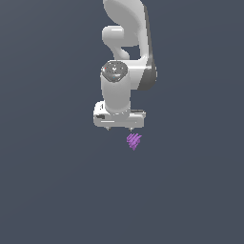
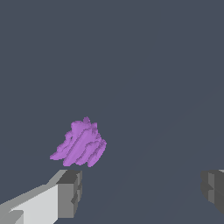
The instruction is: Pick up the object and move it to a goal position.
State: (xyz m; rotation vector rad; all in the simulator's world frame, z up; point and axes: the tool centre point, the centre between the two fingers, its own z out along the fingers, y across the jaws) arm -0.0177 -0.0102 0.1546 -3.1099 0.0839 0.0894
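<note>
Now, I see gripper [image 1: 119,128] with fingers spread apart, holding nothing. Purple object [image 1: 134,141] not between pads: sits off-centre, just beside one fingertip [image 2: 70,192], slightly ahead. Its taper runs slantwise. I judge sideways shift needed before closing.

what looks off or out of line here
The purple ridged piece is not centred under the open end effector; it lies off toward one finger, not in the gap. Nothing looks damaged.
</note>
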